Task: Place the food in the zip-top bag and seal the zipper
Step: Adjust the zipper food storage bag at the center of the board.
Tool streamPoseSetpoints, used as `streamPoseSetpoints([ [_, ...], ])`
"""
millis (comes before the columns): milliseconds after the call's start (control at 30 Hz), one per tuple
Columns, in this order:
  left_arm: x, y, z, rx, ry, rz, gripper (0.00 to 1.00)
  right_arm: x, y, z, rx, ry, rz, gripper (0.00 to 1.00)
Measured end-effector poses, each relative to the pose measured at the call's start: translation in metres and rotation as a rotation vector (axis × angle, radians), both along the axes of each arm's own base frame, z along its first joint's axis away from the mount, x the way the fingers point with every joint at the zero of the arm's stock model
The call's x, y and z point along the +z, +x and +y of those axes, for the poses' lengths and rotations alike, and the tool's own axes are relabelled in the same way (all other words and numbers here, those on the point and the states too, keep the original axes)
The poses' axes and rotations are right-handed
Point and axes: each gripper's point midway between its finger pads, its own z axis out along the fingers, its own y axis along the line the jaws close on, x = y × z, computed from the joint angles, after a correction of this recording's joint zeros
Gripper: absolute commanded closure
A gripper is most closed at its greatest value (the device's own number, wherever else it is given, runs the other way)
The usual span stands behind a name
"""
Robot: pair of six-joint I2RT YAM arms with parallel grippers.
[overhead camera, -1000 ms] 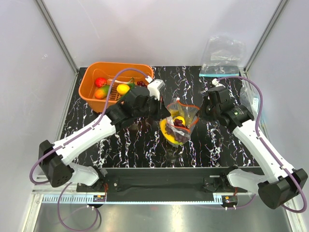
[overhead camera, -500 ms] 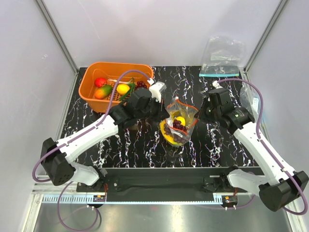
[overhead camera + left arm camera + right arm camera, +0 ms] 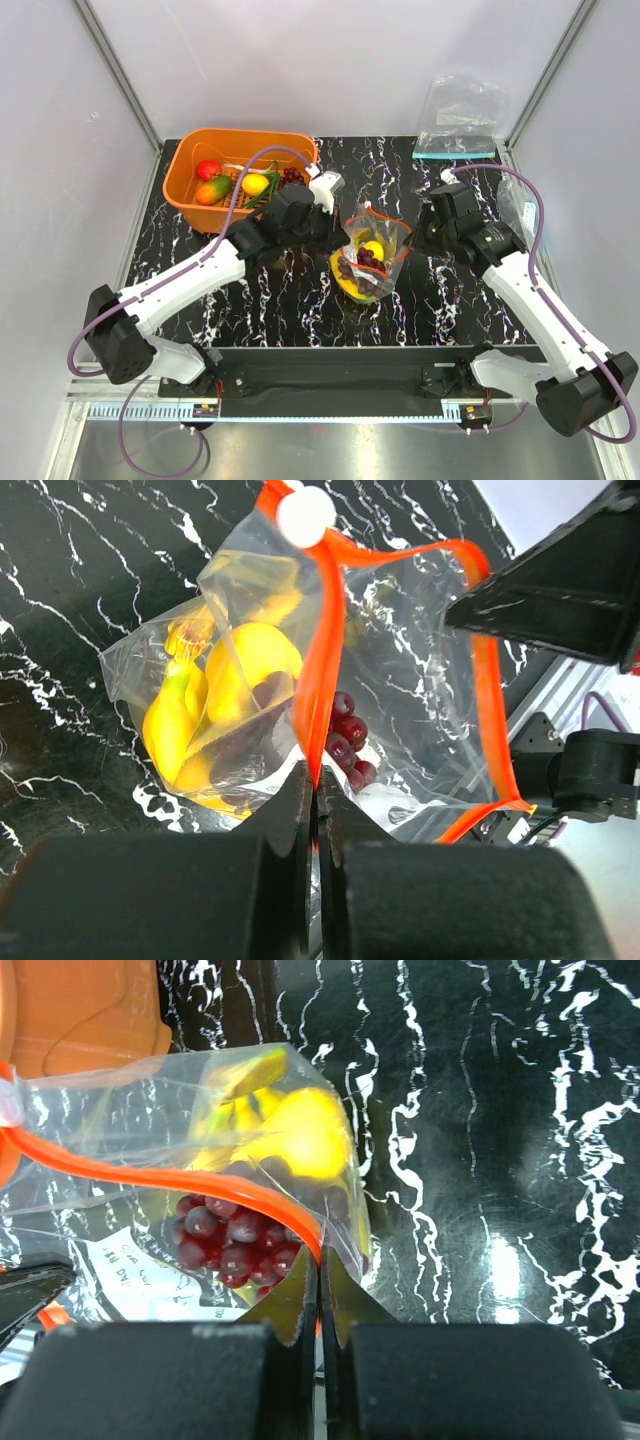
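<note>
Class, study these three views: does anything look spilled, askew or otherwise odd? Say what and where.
Nothing is spilled. One oddity: the zip-top bag, mid-table, is held with its mouth gaping and the zipper unsealed. The left tool and right tool each pinch one side of it. The banana bunch and grapes sit inside.

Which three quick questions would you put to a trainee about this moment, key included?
1. True or false: the left claw and the right claw are both shut on the zipper.
2. Which food shows inside the zip-top bag? A) banana bunch and grapes B) only an apple C) none
3. Fill in: the bag's mouth is ____ (open or sealed).
Key: 1 true; 2 A; 3 open.
</note>
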Motion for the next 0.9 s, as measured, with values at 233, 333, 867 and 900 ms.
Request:
streamPoseSetpoints([
  [233,0.0,0.001,0.0,0.0,-0.001,-0.003,1.0,0.004,-0.002,-0.005,-0.013,-0.01,-0.016,1.0],
  [333,0.0,0.001,0.001,0.0,0.002,-0.008,1.0,0.004,-0.002,-0.005,-0.01,-0.011,-0.019,1.0],
  [867,0.003,0.023,0.009,0.056,0.034,-0.113,0.54,0.028,0.05,0.018,0.118,-0.022,-0.281,1.0],
  [900,0.005,0.025,0.009,0.059,0.032,-0.127,0.43,0.03,0.057,0.02,0.126,-0.031,-0.293,1.0],
])
